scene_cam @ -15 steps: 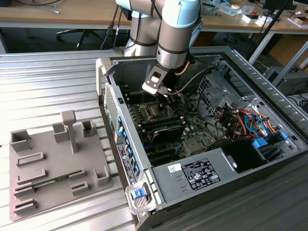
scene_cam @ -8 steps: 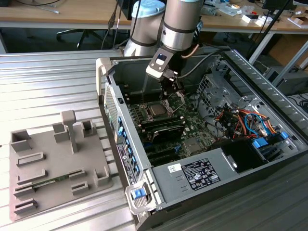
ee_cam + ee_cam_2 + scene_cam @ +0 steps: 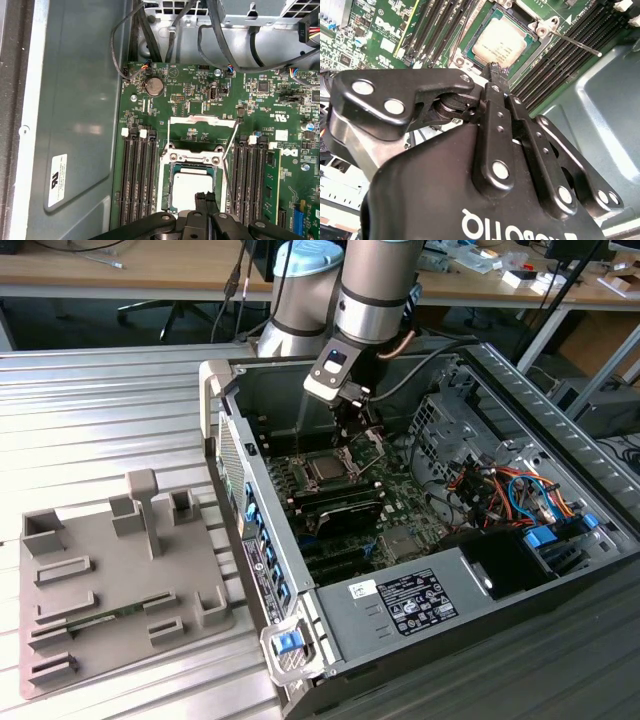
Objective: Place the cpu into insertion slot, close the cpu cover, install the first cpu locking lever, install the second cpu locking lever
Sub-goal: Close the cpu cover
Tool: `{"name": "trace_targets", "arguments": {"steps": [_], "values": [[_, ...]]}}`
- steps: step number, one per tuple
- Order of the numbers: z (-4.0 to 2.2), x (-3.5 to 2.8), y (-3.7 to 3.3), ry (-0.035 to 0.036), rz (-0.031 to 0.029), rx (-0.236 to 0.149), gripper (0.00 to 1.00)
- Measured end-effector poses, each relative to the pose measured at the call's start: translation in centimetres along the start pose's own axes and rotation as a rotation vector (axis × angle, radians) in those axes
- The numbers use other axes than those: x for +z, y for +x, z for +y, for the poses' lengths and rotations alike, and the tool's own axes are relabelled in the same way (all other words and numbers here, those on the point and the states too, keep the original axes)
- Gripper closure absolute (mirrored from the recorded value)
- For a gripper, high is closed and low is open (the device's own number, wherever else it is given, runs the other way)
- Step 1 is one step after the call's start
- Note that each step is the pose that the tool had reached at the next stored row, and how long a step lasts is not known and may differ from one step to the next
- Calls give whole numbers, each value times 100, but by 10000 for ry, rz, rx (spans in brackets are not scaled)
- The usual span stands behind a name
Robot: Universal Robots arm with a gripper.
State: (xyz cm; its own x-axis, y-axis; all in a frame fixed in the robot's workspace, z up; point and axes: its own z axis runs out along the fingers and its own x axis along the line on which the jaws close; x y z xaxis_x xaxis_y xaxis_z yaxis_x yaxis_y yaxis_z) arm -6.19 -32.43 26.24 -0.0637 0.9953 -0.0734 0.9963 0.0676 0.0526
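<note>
– Two checks: where's the cpu (image 3: 192, 186), and what are the jaws doing?
– Chip lies flat in the insertion slot (image 3: 166, 195), silver face up. Jaws are together with nothing pinched between them. The gripper (image 3: 206, 196) hangs over one edge of the chip in both wrist views. Can't tell if it touches.
– Cover?
– The cpu cover (image 3: 202, 119) is tipped up on its hinge, not down over the chip. One locking lever (image 3: 576, 43) sticks out free across the memory slots (image 3: 550, 62) in the second wrist view.
– Wider scene?
– Exterior view: the arm (image 3: 375, 290) reaches down into the open computer case (image 3: 520, 380), which lies on its side on the ribbed metal table (image 3: 100, 410). A grey fixture tray (image 3: 110, 550) sits on the table just beside the case, on the exterior view's left.
</note>
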Motion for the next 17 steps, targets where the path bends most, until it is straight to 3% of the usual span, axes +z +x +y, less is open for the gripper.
{"name": "trace_targets", "arguments": {"steps": [5,10,13,17], "values": [[13,-1,-2,2,-2,0,89],[98,-2,-9,3,-3,-1,89],[139,-116,-19,2,0,1,89],[248,-133,-27,47,4,-2,89]]}}
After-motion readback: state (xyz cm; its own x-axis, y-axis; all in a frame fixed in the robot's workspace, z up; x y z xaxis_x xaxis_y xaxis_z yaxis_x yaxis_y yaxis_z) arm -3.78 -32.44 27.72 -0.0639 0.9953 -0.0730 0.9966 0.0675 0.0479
